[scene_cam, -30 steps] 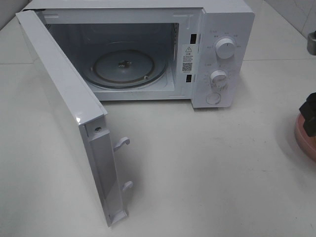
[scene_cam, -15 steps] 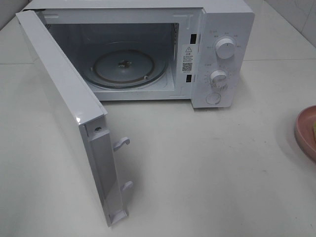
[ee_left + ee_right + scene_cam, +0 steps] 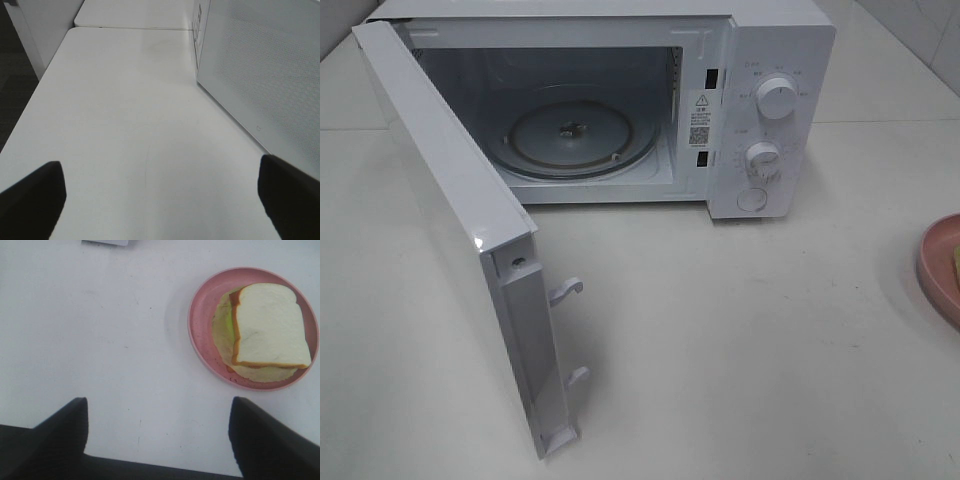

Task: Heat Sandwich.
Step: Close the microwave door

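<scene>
The sandwich sits on the pink plate at three o'clock from the open microwave, and both the left gripper and right gripper have fingers apart, holding nothing.

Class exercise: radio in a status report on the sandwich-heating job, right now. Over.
Both end effectors open, holding nothing. Sandwich on pink plate, on the table right of the microwave. Door open, turntable bare, nothing in the way.

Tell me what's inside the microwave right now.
The microwave has its door open, and only the glass turntable shows inside, with nothing on it. The sandwich sits on the pink plate outside. The cavity's near-left corner is hidden by the door.
</scene>
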Robot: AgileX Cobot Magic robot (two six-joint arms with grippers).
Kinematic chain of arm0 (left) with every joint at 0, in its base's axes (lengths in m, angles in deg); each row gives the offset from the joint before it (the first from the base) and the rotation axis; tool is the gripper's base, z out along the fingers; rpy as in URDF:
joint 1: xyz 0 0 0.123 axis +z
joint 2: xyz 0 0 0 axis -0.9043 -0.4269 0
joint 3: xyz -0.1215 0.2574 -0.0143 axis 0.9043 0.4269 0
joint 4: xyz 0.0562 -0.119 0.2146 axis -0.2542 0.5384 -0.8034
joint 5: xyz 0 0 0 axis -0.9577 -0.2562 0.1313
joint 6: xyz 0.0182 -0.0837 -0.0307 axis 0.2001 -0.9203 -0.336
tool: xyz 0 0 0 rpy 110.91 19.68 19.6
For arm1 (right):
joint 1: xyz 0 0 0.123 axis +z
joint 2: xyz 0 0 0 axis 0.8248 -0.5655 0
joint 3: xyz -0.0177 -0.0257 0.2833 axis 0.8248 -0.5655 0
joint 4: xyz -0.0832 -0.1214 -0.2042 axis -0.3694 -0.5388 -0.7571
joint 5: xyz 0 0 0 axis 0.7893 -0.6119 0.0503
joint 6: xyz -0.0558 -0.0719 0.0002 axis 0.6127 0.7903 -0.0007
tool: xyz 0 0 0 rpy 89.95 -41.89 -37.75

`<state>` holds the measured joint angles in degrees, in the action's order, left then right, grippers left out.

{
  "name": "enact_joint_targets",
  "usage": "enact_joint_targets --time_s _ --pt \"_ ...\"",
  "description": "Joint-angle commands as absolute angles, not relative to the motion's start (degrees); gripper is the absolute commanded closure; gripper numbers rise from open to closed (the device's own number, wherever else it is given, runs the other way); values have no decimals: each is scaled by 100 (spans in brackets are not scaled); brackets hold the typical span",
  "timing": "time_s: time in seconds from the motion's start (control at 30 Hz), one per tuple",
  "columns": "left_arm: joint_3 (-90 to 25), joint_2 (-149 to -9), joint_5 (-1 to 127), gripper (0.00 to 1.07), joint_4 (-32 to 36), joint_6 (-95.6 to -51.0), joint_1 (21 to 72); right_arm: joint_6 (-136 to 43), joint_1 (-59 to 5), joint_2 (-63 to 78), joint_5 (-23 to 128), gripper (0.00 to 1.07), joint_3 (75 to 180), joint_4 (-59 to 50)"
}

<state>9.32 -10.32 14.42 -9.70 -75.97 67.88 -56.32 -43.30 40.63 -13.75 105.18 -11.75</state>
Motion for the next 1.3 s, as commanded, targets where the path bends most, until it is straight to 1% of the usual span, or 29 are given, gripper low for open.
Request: enact_joint_targets --time_s 0.03,0.57,0.7,0.9,0.97,1.0,1.1,1.3 --pt "944 -889 1465 9 -953 -7603 6800 -5581 -4353 4562 -1461 31 10283 -1158" --pt "944 -889 1465 9 -953 -7603 6800 -5581 -4359 6687 -1369 31 9028 -1135" --pt "944 -889 1465 9 -953 -7603 6800 -5586 -4359 7065 -1042 32 8896 -1055" --pt "944 -889 1465 9 -953 -7603 6800 -5500 -4365 7461 -1031 32 8879 -980" --pt "944 -889 1465 9 -953 -7603 6800 -5500 -4422 7530 -1031 32 8879 -980" --pt "944 -889 1465 9 -953 -7603 6800 -5500 -4634 7673 -1031 32 8879 -980" --pt "944 -889 1465 9 -953 -7603 6800 -5472 -4978 7770 -1031 32 8879 -969" --pt "944 -889 1465 9 -953 -7603 6800 -5443 -5046 7770 -1031 32 8879 -940"
